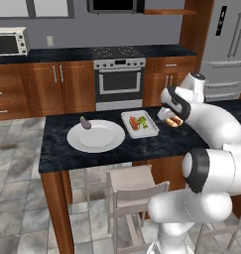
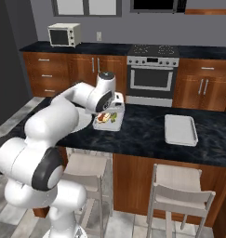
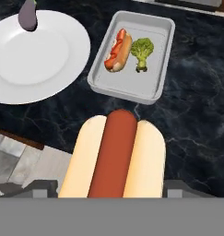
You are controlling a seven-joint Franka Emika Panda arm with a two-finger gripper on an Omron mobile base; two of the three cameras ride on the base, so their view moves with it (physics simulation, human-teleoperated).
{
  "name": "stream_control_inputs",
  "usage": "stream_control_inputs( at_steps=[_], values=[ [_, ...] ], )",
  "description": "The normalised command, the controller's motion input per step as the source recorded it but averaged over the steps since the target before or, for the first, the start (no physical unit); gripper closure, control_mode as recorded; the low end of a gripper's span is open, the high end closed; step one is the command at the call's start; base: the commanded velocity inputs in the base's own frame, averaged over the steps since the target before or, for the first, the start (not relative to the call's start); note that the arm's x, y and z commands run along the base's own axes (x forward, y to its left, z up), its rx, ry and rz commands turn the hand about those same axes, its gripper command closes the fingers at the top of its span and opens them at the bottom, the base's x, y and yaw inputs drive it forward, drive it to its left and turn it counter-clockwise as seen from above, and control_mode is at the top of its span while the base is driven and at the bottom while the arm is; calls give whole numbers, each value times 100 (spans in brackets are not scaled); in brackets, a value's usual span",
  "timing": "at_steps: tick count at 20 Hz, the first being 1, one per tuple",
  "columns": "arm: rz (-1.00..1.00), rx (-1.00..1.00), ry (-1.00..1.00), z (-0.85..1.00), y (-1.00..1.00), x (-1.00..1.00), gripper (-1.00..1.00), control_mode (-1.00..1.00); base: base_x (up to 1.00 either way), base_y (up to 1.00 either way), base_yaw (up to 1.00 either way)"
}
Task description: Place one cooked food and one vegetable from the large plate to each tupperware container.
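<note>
A hot dog (image 3: 114, 154) is clamped in the hand (image 1: 172, 119), held above the dark table (image 1: 62, 149) just right of the nearer tray (image 1: 139, 124). That tray already carries a second hot dog (image 3: 118, 50) and a piece of broccoli (image 3: 142, 51). To its left the large plate (image 1: 95, 136) is seen with an eggplant (image 1: 85, 123) on its far edge. The other tray (image 2: 180, 129) lies bare, well apart to the right.

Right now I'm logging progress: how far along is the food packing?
Done: one tray holds a dressed hot dog and broccoli. In hand: the gripper carries a plain hot dog above the counter. Left: the other tray is empty, and the eggplant waits on the plate.
</note>
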Motion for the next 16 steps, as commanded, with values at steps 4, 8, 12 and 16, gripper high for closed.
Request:
stream_control_inputs(
  at_steps=[4,8,12,16],
  values=[
    [0,-2,0,-2,-100,0,100,-100,0,0,0],
    [-4,-1,9,0,-100,12,100,-100,0,0,0],
    [-3,0,12,0,-100,24,100,-100,0,0,0],
    [0,0,3,0,-100,24,100,-100,0,0,0]
  ],
)
